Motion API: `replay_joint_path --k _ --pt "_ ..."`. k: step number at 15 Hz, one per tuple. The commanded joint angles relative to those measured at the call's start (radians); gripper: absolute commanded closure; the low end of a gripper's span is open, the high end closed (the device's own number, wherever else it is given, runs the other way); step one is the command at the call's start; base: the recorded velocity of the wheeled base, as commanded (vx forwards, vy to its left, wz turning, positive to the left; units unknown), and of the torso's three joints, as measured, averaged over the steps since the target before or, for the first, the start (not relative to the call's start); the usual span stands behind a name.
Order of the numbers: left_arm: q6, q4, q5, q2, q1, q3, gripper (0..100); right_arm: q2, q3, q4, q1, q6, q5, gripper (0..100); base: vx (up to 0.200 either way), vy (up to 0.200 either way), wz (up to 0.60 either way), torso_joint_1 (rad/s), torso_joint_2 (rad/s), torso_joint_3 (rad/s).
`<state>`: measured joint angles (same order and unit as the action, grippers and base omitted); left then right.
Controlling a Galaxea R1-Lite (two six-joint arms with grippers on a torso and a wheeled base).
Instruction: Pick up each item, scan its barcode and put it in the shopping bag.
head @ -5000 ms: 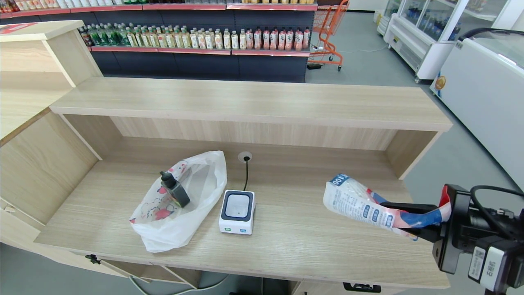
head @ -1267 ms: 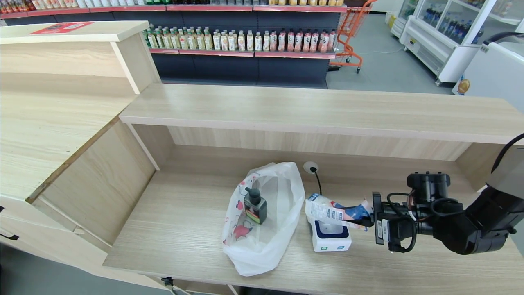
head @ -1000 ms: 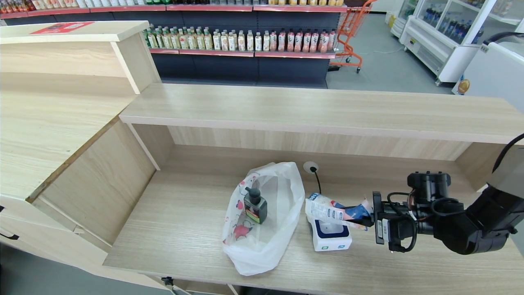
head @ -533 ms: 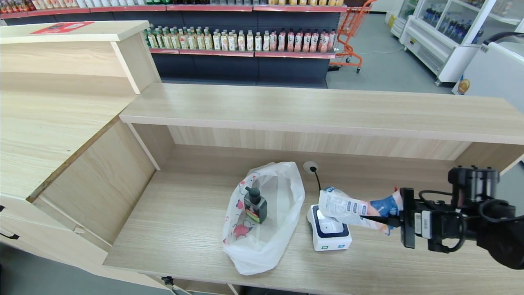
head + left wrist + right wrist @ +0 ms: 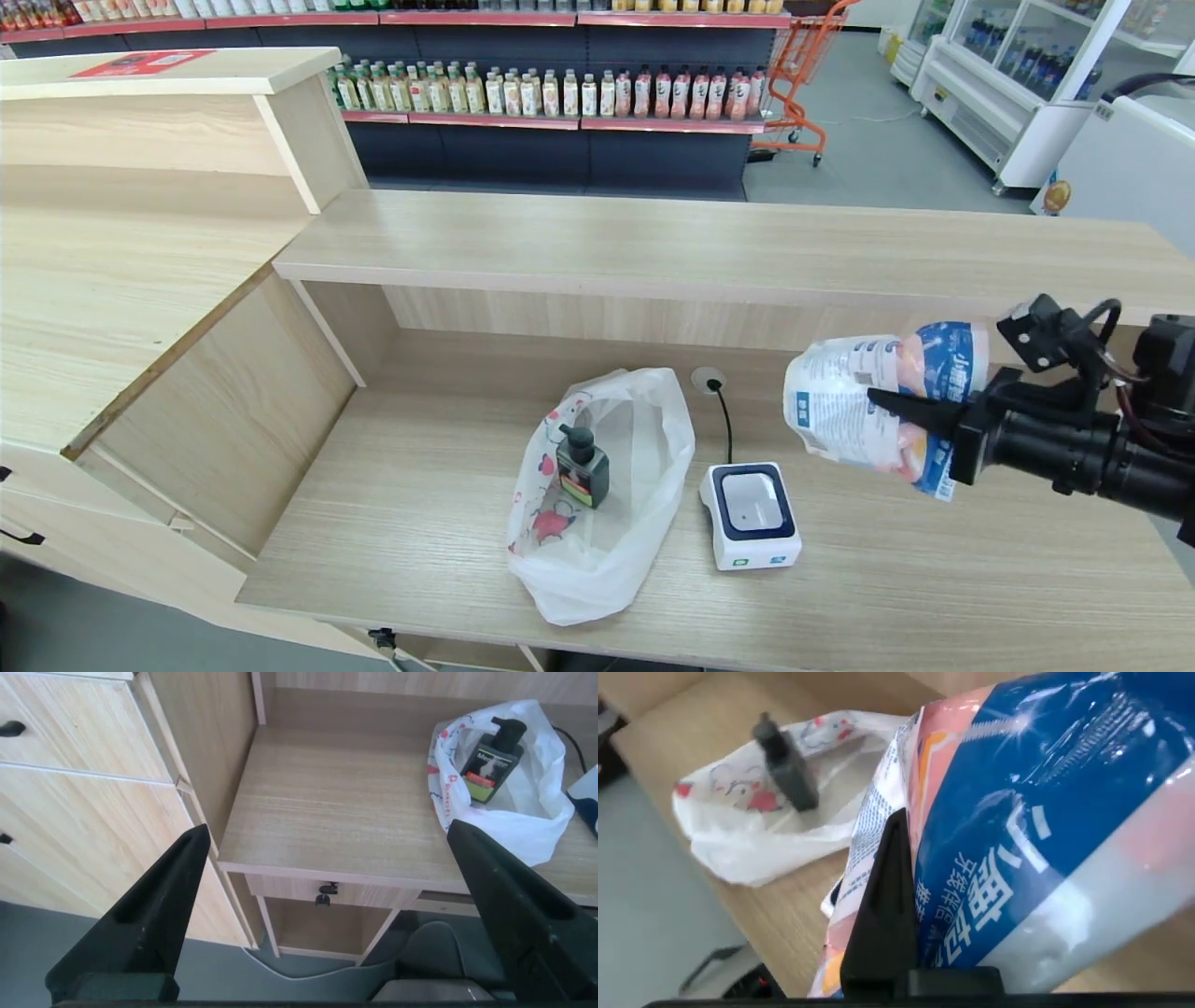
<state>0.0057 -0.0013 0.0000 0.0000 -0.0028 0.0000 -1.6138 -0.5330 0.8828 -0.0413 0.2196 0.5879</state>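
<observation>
Desk (image 5: 420,523): light wood, and all items are carried on it. Shopping bag (image 5: 569,583) is standing partly open at centre. A dark pump bottle (image 5: 583,472) is already seated inside, upright as far as can be told. Right end effector (image 5: 901,425) is clamped on a blue-white-pink packet (image 5: 845,411), held in the air right of the barcode scanner (image 5: 752,502) and well above the desk. Left end effector (image 5: 327,833) is spread wide with nothing held, parked off the desk's near left corner.

Risks, as judged:
- Bag is limp and not pinned by anything. The packet could be snagged on the rim, or the bag shoved aside and the packet landed outside.
- Pump bottle could be toppled if the packet is dropped onto it.
- Barcode scanner is sited between packet and bag, so it could be clipped on a low transit.
- Packet is soft and overhangs the grip, so sag or slip is to be expected.

Not resolved:
- Second finger of the right end effector is hidden behind the packet.
- Barcode cannot be located, and whether a scan was registered cannot be told.
- Bag mouth width is hard to judge.
- Right arm is cut off at the head view's right edge.
</observation>
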Motion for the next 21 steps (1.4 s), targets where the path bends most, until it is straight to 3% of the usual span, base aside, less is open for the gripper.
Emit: replay_joint_path --k 1,4,11,13,17,21 --pt "0.000 0.000 0.000 0.002 0.000 0.000 0 -0.052 -0.055 -0.085 -0.055 -0.095 -0.114 100 0.000 0.000 0.00 0.000 0.00 0.000" --pt "0.000 0.000 0.000 0.002 0.000 0.000 0 -0.012 -0.055 -0.206 -0.098 -0.170 -0.137 100 0.000 0.000 0.00 0.000 0.00 0.000" --pt "0.003 0.000 0.000 0.002 0.000 0.000 0 0.003 -0.061 -0.209 -0.106 -0.189 -0.137 100 0.000 0.029 0.00 0.002 0.00 0.000" --pt "0.003 0.000 0.000 0.002 0.001 0.000 0 -0.008 -0.093 -0.212 -0.117 -0.218 -0.138 100 0.000 0.200 0.00 -0.005 0.00 0.005" --pt "0.002 0.000 0.000 0.002 0.000 0.000 0 -0.052 -0.229 -0.360 -0.140 -0.221 -0.138 100 0.000 0.000 0.00 0.000 0.00 0.000" --pt "0.002 0.000 0.000 0.002 0.000 0.000 0 -0.143 -0.283 -0.380 -0.220 -0.215 -0.163 100 0.000 0.000 0.00 0.000 0.00 0.000"
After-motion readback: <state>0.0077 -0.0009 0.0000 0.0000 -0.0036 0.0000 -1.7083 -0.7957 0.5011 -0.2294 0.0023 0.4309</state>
